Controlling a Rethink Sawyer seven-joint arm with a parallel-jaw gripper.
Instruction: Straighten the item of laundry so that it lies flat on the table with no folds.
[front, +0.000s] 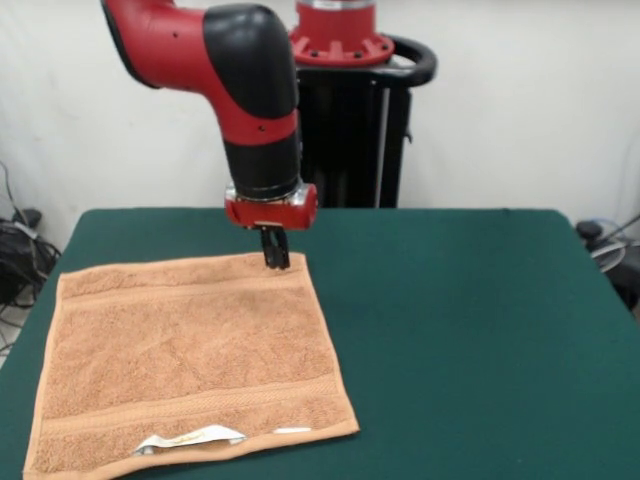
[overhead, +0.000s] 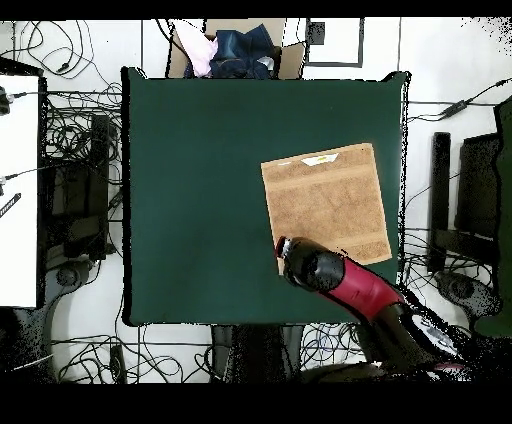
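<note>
The orange-tan towel (front: 190, 360) lies spread out on the left part of the dark green table (front: 470, 330), with its woven bands running straight. A white care label (front: 190, 437) shows at its near edge. My gripper (front: 276, 262) points straight down at the towel's far right corner, with its fingers close together and their tips on the towel's edge. In the overhead view the towel (overhead: 325, 205) lies at the table's (overhead: 200, 180) right side. There the arm (overhead: 330, 275) covers the towel's lower left corner and hides the fingertips.
A cardboard box of clothes (overhead: 235, 50) stands beyond the table's far edge in the overhead view. Cables lie on the floor around the table. The robot's black pedestal (front: 350, 130) stands behind the table.
</note>
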